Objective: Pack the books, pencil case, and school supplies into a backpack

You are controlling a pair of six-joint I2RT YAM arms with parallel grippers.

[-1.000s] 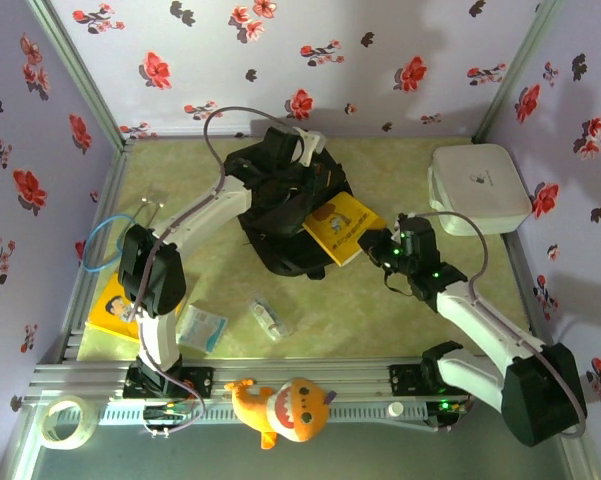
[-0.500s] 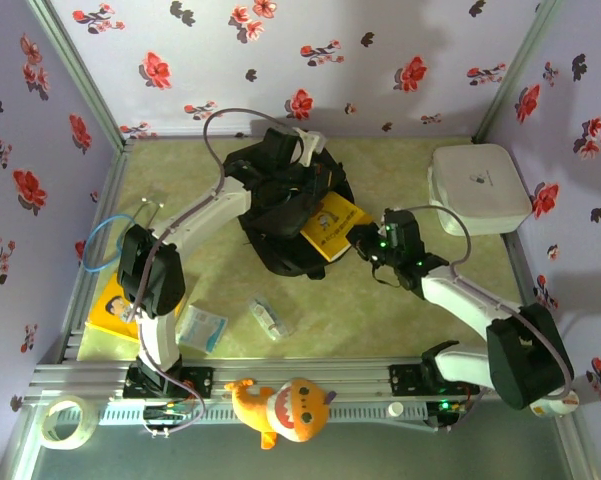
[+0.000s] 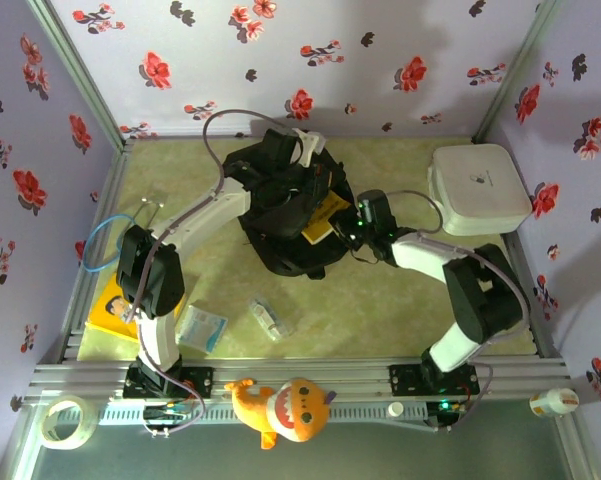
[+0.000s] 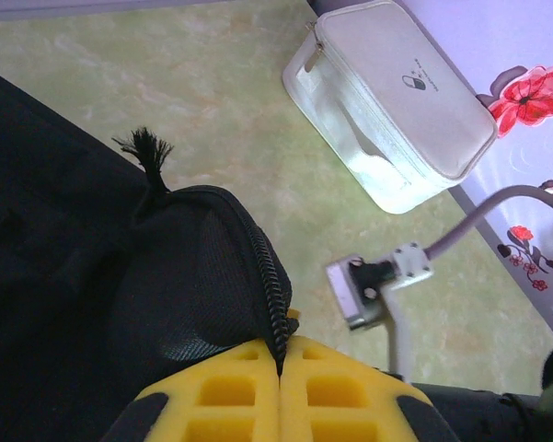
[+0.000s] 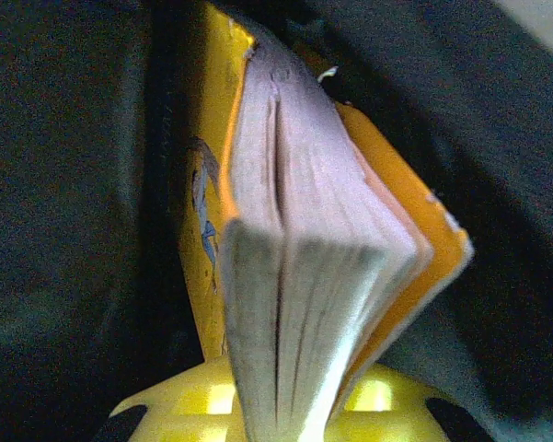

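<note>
Three floral walls [image 3: 380, 40] | green marbled tabletop [image 3: 380, 300] | left fingers [image 4: 248, 364] pinch backpack [image 4: 74, 304] | right fingers [image 5: 198, 396] pinch yellow book [image 5: 285, 276]

The right gripper [image 3: 344, 226] has slid toward 10 o'clock, carrying the yellow book [image 3: 322, 216] deeper into the backpack [image 3: 280, 255], so far less of its cover shows. The right arm [image 3: 480, 300] has folded in from 4 o'clock, uncovering a small white bottle [image 3: 552, 402] at 5 o'clock.

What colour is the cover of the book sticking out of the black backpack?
The book cover is yellow; clearest in the right wrist view.
</note>
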